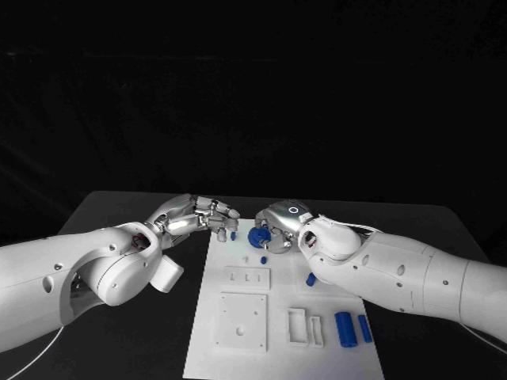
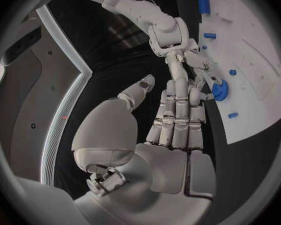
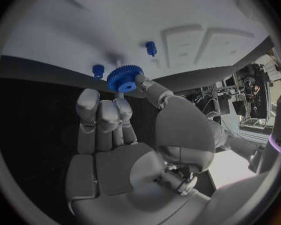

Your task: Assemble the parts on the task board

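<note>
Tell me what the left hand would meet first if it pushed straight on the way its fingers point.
Probably the right hand with its blue gear, just ahead of the left hand fingertips; depth is uncertain.

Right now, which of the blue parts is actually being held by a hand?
The blue gear, the toothed round one. The right hand pinches it at the far end of the task board, while the other blue pieces, like the cylinder, lie untouched.

The head camera looks down on the flat white rectangular task board (image 1: pixel 279 332) from above. Each wrist camera sits close behind its own hand, and both share the toothed blue plastic gear (image 3: pixel 124 78).
</note>
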